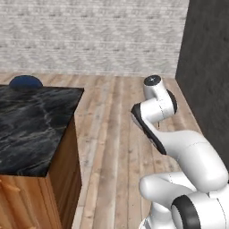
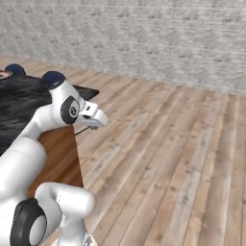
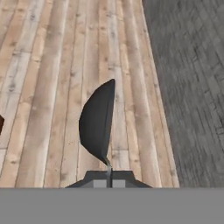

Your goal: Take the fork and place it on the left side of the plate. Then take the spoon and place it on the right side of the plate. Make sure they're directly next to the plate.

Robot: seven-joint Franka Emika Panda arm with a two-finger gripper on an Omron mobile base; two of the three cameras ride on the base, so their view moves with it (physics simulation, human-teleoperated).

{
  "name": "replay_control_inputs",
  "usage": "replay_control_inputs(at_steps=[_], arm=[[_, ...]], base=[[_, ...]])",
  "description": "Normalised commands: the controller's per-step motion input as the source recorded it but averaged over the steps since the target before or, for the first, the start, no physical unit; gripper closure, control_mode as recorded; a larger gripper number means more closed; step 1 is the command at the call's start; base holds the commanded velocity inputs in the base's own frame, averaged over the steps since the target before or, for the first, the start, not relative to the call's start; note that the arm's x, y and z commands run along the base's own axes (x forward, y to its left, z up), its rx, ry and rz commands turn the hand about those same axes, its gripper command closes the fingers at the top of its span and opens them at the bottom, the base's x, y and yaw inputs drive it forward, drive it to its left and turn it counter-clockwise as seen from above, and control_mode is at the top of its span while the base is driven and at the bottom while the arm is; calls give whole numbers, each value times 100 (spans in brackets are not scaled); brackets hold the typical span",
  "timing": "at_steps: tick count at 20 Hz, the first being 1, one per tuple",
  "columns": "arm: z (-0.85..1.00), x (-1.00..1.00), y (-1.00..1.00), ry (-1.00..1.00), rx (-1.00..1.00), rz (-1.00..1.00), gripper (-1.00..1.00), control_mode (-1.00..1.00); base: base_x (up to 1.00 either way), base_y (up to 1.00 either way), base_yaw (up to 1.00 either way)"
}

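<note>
The spoon [image 3: 97, 122] sits clenched by its thin handle in the jaws of the gripper [image 3: 109, 181], its dark bowl held above the wooden floor [image 3: 48, 87], well apart from the black marble surface [image 1: 31, 125].

Arm [image 2: 45, 126] raised at lower left, pincer [image 2: 96, 126] beyond the black marble tabletop's [image 2: 19, 103] near corner, over wooden floor [image 2: 168, 163]. Thin dark item clamped in closed jaws. Brick wall [image 2: 144, 43] behind.

counter [image 1: 31, 129] left of arm [image 1: 188, 152] | spoon [image 3: 97, 122] in gripper [image 3: 108, 177] above floor [image 3: 43, 87]
</note>
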Motion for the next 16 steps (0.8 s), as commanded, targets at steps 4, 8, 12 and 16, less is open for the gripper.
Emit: replay_control_inputs(at_steps=[4, 8, 12, 16], arm=[[0, 0, 0, 0, 0, 0, 100, 100], [0, 0, 0, 0, 0, 0, 100, 100], [0, 0, 0, 0, 0, 0, 100, 100], [0, 0, 0, 0, 0, 0, 100, 100]], base=[[52, -100, 36], [80, -96, 45], [100, -82, 48], [100, -80, 48]])
